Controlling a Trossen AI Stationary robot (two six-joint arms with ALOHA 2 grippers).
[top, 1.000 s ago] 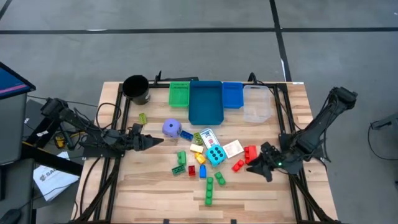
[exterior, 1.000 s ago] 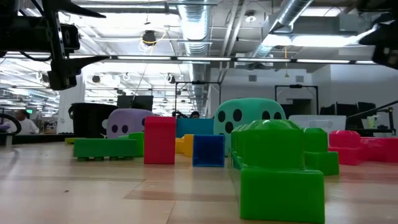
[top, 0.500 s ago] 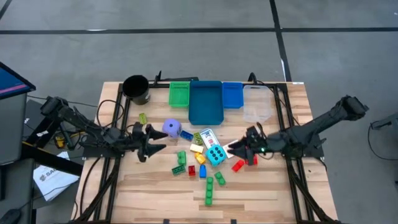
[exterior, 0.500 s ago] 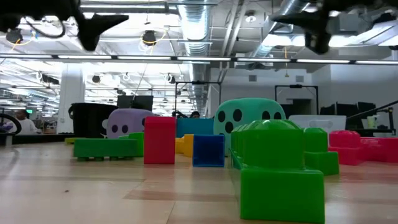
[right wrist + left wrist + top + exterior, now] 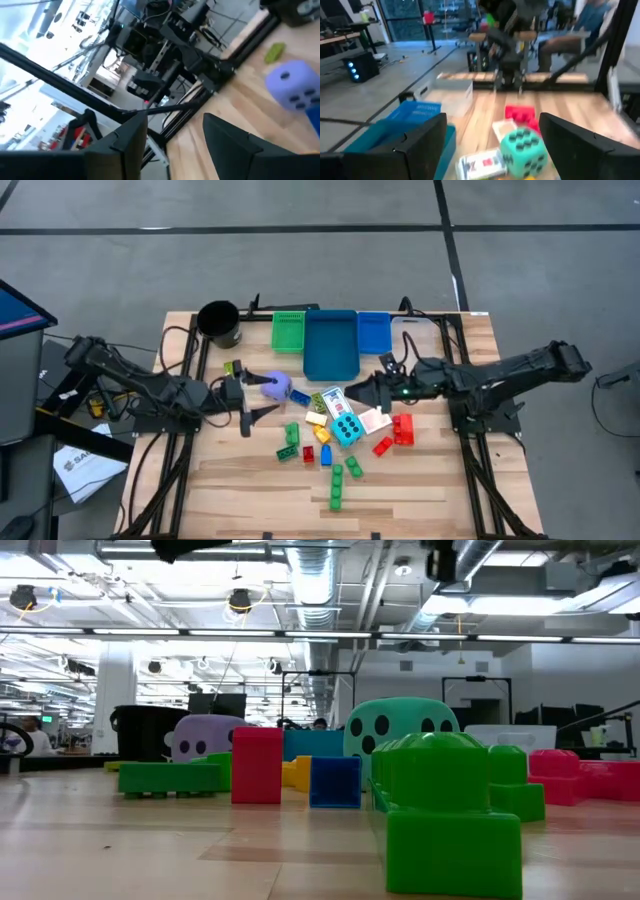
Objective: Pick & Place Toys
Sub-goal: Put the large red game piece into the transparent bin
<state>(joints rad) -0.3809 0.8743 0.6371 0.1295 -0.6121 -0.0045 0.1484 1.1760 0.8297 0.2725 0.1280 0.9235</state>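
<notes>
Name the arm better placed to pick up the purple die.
Left. Its open tool sits right beside the purple die; the right tool hovers farther off, near the cards.

A large blue bin (image 5: 331,344) sits at the table's (image 5: 430,480) far edge. Touching its sides are a green bin (image 5: 288,331) and a smaller blue bin (image 5: 373,332); beyond those, a black cup (image 5: 219,323) and a clear bin (image 5: 412,346).
</notes>
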